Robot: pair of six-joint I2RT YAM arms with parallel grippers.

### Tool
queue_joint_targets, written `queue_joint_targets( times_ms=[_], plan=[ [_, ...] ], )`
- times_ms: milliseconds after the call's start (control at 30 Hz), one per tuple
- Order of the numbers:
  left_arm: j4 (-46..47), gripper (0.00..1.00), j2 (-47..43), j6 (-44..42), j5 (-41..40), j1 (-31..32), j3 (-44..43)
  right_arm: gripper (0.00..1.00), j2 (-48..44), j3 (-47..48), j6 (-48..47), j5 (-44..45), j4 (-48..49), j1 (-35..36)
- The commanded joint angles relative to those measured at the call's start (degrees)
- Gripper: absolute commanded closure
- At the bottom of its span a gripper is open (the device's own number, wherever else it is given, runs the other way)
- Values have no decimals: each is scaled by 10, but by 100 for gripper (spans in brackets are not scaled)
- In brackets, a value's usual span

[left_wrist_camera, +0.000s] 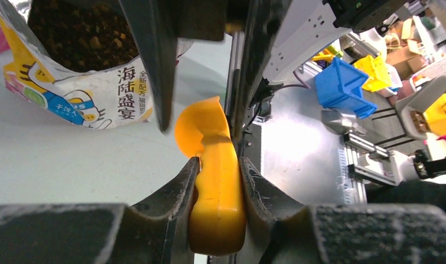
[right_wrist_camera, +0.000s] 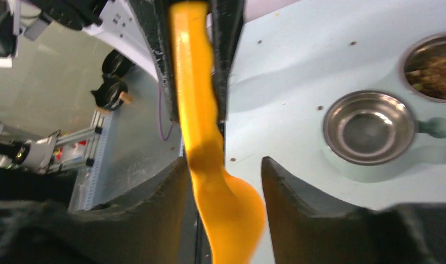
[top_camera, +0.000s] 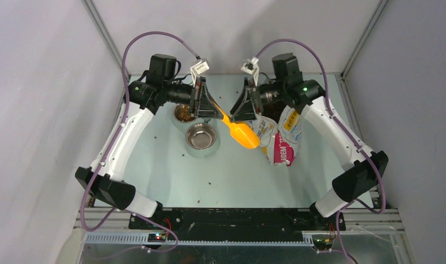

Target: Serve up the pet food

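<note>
The pet food [left_wrist_camera: 77,33] is dark-brown kibble inside the open printed foil bag [left_wrist_camera: 72,88], which lies at the right of the table [top_camera: 281,140]. My left gripper [left_wrist_camera: 219,160] is shut on the handle of the orange scoop [left_wrist_camera: 218,192], which it holds above the table in the top view [top_camera: 221,114]. The scoop's bowl [top_camera: 244,135] points toward the bag. My right gripper [right_wrist_camera: 223,162] is open, and the scoop [right_wrist_camera: 226,214] passes between its jaws with a gap on one side. In the top view the right gripper [top_camera: 235,116] faces the left one.
An empty steel bowl [top_camera: 201,136] sits in a pale holder, also seen in the right wrist view [right_wrist_camera: 369,127]. A second bowl [top_camera: 182,113] behind it holds brownish food [right_wrist_camera: 435,69]. Grey walls enclose the table on three sides.
</note>
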State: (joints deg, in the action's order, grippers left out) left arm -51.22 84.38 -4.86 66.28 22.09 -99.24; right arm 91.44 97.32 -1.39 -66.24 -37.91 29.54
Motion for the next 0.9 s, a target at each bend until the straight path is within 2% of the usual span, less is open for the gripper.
queue_joint_targets(
  times_ms=[0,67,133,233,333,433,633,867],
  plan=[
    [15,100,8,112,0,-10,-20,37,-43,11,101,-13,77,-73],
    [73,100,9,211,-11,-19,-17,28,-54,2,168,-32,122,-117],
    [132,100,11,290,-35,-27,-14,24,-68,-11,228,-37,166,-162],
    [162,100,20,379,-81,-46,-14,23,-80,-25,255,-19,175,-218],
    [323,100,23,612,-51,-77,36,22,-96,-28,241,17,142,-277],
    [333,100,27,672,-55,-95,36,23,-106,-28,202,46,90,-322],
    [359,100,33,803,-28,-126,77,23,-118,-19,136,106,16,-338],
    [358,100,28,828,-13,-154,120,24,-122,-24,114,125,-1,-333]
  ],
)
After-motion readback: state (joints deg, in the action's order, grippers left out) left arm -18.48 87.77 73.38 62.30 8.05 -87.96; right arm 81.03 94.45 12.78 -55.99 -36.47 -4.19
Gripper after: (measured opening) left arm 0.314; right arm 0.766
